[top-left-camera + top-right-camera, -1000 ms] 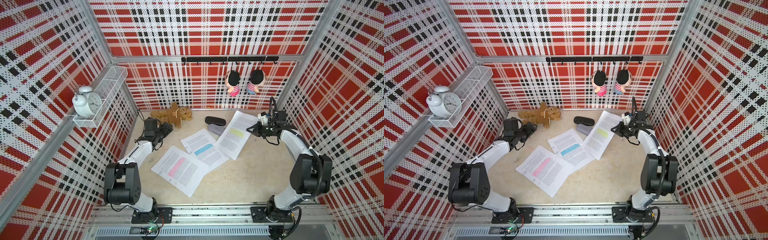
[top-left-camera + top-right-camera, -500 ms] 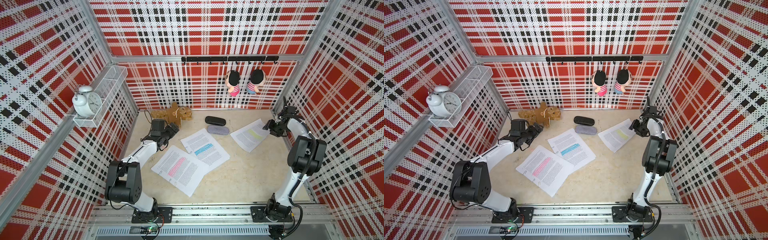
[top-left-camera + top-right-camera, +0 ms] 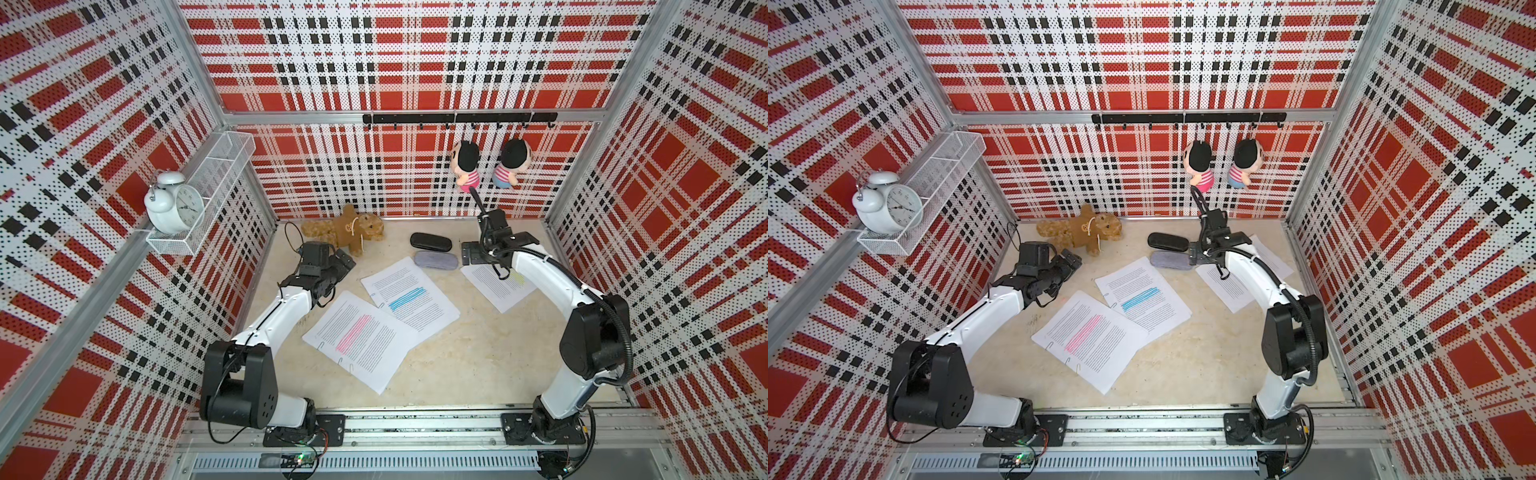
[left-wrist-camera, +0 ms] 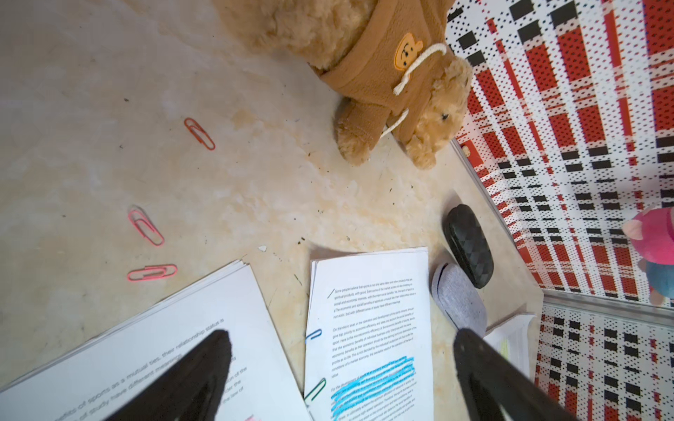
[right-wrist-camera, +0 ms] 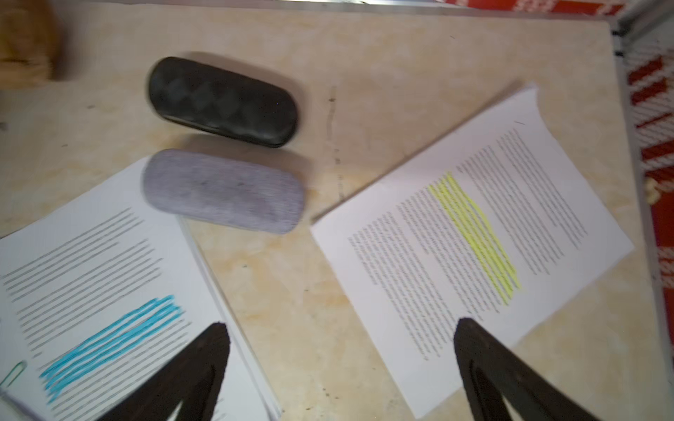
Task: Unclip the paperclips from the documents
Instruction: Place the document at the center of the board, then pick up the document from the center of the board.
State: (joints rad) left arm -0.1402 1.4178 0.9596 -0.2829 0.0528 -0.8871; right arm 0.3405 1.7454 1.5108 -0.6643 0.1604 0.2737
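Three documents lie on the table: pink-banded point(image 3: 361, 338), blue-banded point(image 3: 409, 297) and yellow-banded point(image 3: 498, 286). In the left wrist view three pinkish-red paperclips point(image 4: 146, 226) lie loose on bare table, and a blue paperclip point(image 4: 313, 334) and a green paperclip point(image 4: 315, 389) sit on the blue-banded set's edge. Small clips point(image 3: 340, 360) line the pink-banded set's near edge. My left gripper point(image 4: 341, 335) is open and empty, raised over the gap between the pink and blue sets. My right gripper point(image 5: 341, 325) is open and empty above bare table between the blue and yellow sets, beside the grey case.
A black glasses case point(image 3: 430, 241) and a grey glasses case point(image 3: 435, 261) lie at the back middle. A teddy bear point(image 3: 349, 230) lies at the back left near my left gripper point(image 3: 345, 262). Two dolls point(image 3: 467, 166) hang on the back wall. A clock point(image 3: 174, 205) sits in a wall basket.
The yellow-banded document was pulled right, away from the blue one, and let go. My right gripper opened and swung back left toward the cases. My left gripper opened a little wider.
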